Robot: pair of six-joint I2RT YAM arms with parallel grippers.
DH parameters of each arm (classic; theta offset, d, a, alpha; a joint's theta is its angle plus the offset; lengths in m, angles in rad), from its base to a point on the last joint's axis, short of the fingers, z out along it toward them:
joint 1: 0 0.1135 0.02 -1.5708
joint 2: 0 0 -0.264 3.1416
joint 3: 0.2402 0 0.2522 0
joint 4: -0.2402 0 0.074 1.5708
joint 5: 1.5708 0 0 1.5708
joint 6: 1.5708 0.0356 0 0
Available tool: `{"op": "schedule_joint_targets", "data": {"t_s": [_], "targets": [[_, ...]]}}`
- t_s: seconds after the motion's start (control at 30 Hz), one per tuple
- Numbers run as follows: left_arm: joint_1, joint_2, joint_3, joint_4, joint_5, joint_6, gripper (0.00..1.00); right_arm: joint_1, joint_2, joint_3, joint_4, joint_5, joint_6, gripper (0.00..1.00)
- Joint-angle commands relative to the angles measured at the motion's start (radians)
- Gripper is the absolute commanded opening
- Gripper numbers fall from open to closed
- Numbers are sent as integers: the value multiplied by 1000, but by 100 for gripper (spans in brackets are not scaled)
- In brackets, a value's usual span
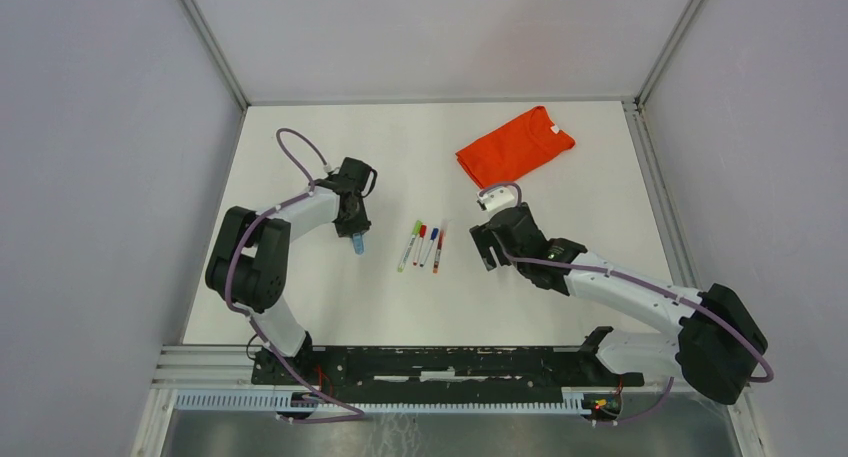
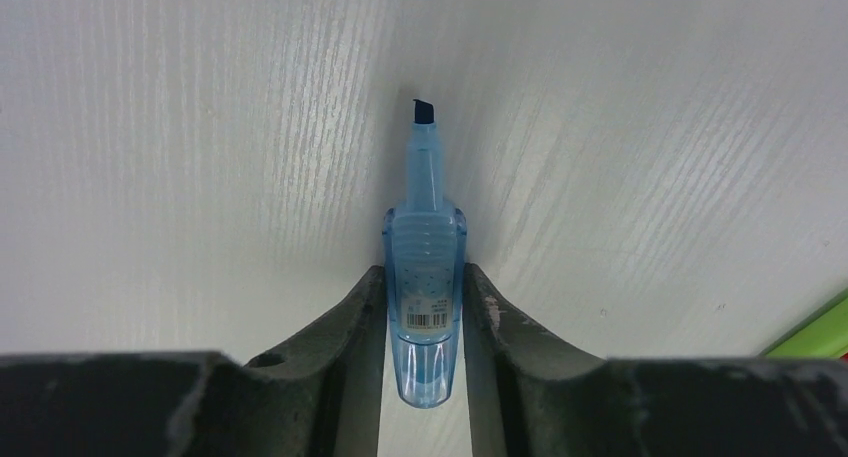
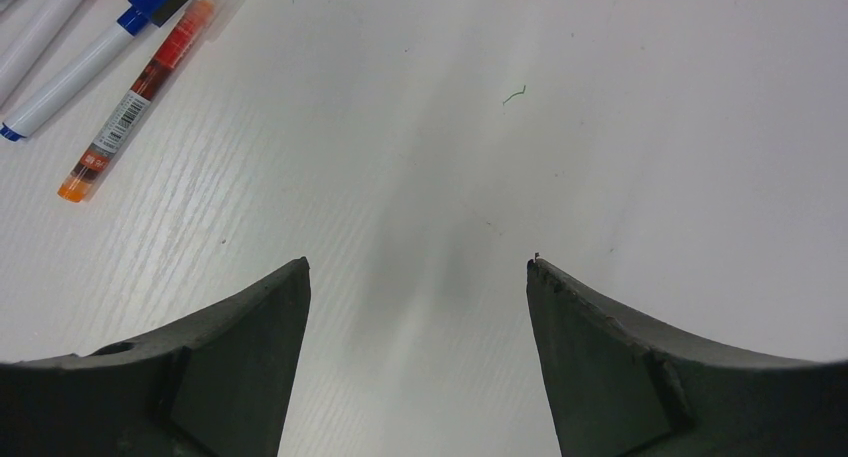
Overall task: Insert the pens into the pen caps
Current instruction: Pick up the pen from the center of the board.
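Pens in a row between left gripper and right gripper; shirt behind.

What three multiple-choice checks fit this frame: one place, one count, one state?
1. Where is the orange shirt on the table?
A. near left corner
B. far right
C. dead centre

2. How many lie in the row of pens at the centre?
A. four
B. two
C. six

3. What is the left hand doing?
A. open, empty
B. shut on the shirt
C. shut on an uncapped blue pen

Answers:
1 B: the top view shows it near the table's far right edge.
2 A: green, red, blue and orange ends lie side by side.
3 C: the left wrist view shows both fingers against its barrel, with the tip bare.
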Motion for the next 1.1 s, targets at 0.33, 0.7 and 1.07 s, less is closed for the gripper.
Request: {"op": "schedule_joint_targets", "data": {"t_s": [0.33, 0.7, 1.07], "targets": [[-33, -113, 16, 45, 10, 91, 21, 1, -100, 10, 80, -12, -4, 84], [-160, -408, -4, 261, 234, 94, 21, 2, -248, -116, 456, -311, 19, 84], [-295, -508, -48, 495, 277, -42, 21, 1, -189, -173, 856, -477, 276, 84]]}}
